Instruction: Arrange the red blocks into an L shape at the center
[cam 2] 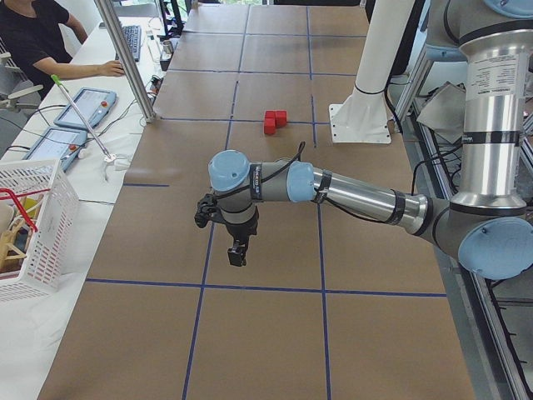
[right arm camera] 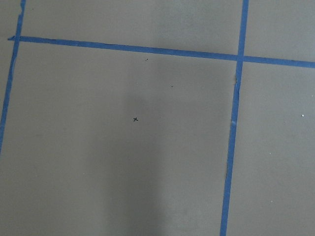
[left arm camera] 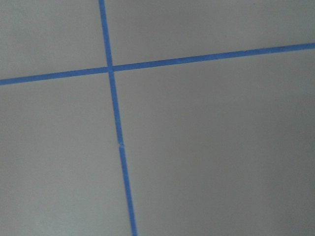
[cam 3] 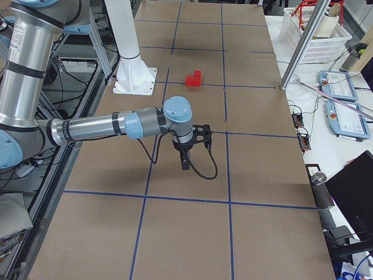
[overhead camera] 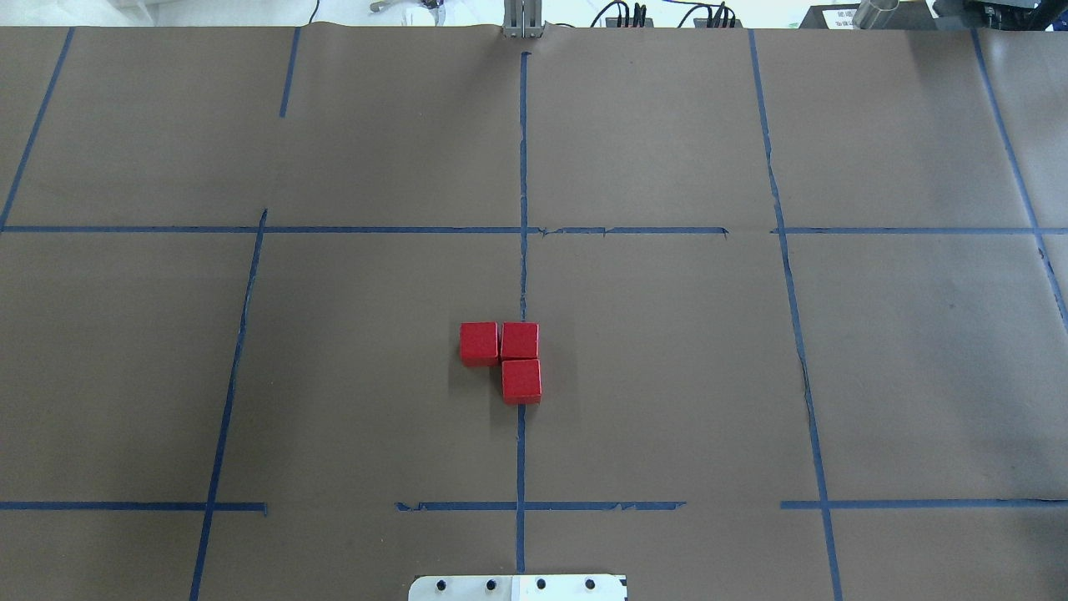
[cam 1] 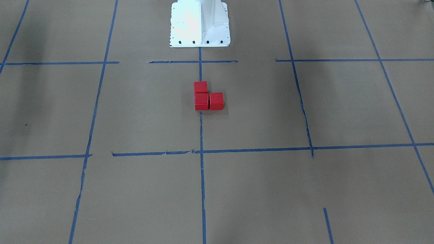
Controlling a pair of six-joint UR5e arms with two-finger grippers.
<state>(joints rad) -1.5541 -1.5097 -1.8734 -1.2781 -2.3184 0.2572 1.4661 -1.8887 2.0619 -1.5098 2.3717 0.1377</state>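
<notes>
Two grippers show only in the side views, so I cannot tell whether either one is open or closed. The left gripper [cam 2: 239,250] points down from the near arm's wrist over bare brown paper, near a blue tape stripe and well apart from the blocks. The right gripper [cam 3: 185,160] also points down, with a black cable [cam 3: 205,166] looping beside it, above the paper close to a crossing of tape stripes. Each wrist camera sees only paper and tape.

The three red blocks [overhead camera: 519,340] sit together on the center [overhead camera: 634,351], the brown paper patch in front of the white base plate [overhead camera: 517,588]. In the overhead view they form an L. The corner block and a second block [overhead camera: 521,381], nearer the robot, both lie on the blue tape line [overhead camera: 523,167]. The third block [overhead camera: 478,343] lies to the corner block's left, off the line. The blocks appear to touch face to face, though a thin dark seam shows at each join. All three stand flat, none stacked.

In the left-side view a white basket [cam 2: 33,225] stands on the table's edge, and a seated person [cam 2: 33,37] rests a hand near a keyboard beyond two tablets [cam 2: 87,108].
</notes>
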